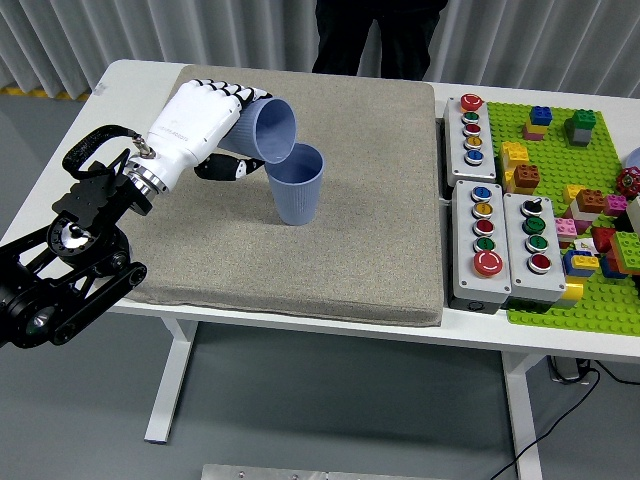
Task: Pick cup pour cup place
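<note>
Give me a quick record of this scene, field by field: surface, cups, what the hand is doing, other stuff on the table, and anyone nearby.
surface: grey mat on a white table
standing cup: blue cup, upright on the mat
held cup: second blue cup, tipped with its mouth toward the standing cup's rim
left hand: left hand grasps the tipped cup
right hand: not in view
right of mat: button boxes, green baseplate with bricks
person: stands at the far side, hands not visible
</note>
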